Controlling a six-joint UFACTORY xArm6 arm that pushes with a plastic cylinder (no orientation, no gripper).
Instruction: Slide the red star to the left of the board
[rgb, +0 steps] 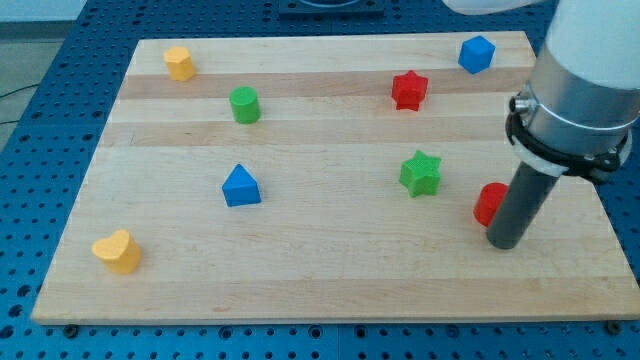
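The red star (409, 90) lies on the wooden board (330, 270) at the view's upper right. My tip (503, 242) is at the view's lower right, well below and to the right of the star. It stands right beside a second red block (488, 204), which the rod partly hides, so its shape cannot be made out. A green star (420, 173) lies between the red star and my tip.
A blue block (477, 54) sits at the top right. A green cylinder (244, 104) and a yellow block (180, 63) are at the upper left. A blue triangular block (240, 187) is left of centre. A yellow heart (118, 251) is at the lower left.
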